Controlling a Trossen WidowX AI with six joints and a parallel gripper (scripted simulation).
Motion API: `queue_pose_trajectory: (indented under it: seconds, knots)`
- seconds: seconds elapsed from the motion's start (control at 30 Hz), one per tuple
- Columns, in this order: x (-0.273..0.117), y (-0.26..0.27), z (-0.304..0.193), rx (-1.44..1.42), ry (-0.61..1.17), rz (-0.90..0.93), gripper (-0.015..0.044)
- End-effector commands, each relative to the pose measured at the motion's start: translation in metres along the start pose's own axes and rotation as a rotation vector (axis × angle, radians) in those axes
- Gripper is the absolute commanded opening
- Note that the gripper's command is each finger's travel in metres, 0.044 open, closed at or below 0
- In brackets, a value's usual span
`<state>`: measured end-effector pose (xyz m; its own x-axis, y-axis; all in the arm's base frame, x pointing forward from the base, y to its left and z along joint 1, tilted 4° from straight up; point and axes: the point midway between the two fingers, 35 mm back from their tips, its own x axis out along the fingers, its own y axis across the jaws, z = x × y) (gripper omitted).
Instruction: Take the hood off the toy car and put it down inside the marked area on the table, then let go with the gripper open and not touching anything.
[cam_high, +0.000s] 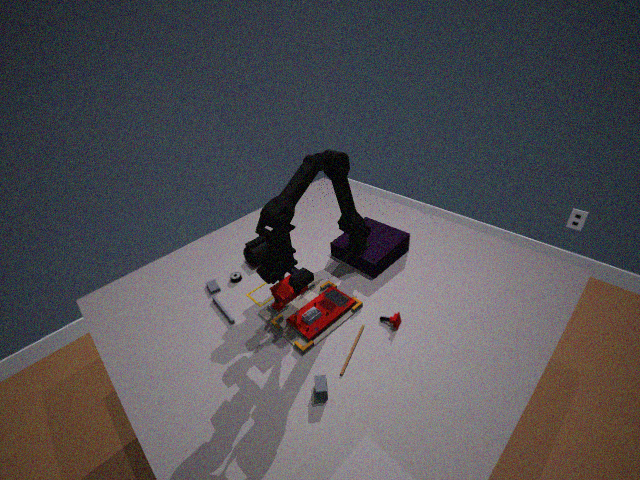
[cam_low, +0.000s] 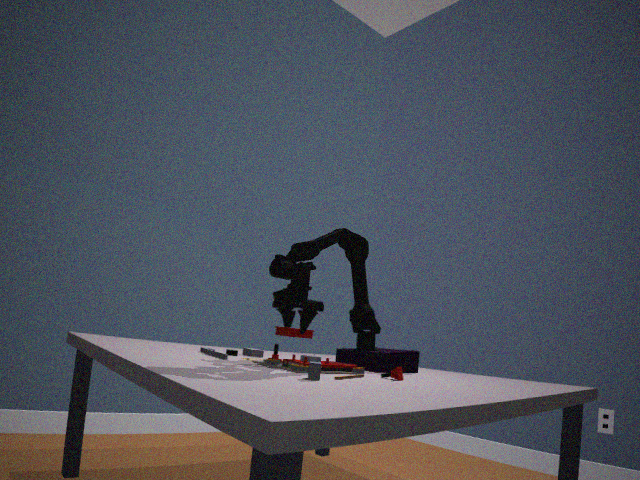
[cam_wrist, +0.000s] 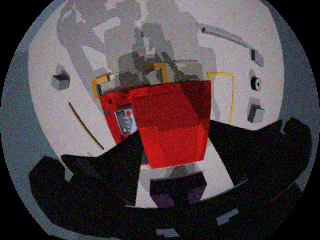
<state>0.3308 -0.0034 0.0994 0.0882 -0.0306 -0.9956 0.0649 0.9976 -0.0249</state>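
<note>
The red hood (cam_high: 281, 293) (cam_low: 289, 332) (cam_wrist: 172, 120) is held in the air. My gripper (cam_low: 296, 328) (cam_wrist: 174, 127) is shut on it, with a finger on each side. The red toy car (cam_high: 321, 316) (cam_wrist: 111, 109) sits low on the table with its grey engine part uncovered; the hood is above and to the left of it in the top view. The marked area's yellow outline (cam_high: 252, 300) (cam_wrist: 232, 97) lies beyond the car. The hood hides part of that outline in the top view and is left of most of it in the wrist view.
Yellow-cornered tray (cam_high: 303, 347) around the car. Upright black-handled piece (cam_low: 276, 352) below the hood. Grey block (cam_high: 212, 287), rod (cam_high: 223, 310) and black wheel (cam_high: 235, 277) near the outline. Wooden stick (cam_high: 352, 351), red piece (cam_high: 395, 320) and another grey block (cam_high: 320, 387) on the car's other side.
</note>
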Motion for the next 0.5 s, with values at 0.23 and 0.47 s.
queue_pose_trajectory:
  seconds: [0.23,0.47]
  knots:
    - [-0.002,-0.031,-0.001,-0.003,-0.007,0.0,0.0]
    - [-0.003,-0.053,-0.003,-0.003,-0.005,-0.002,0.0]
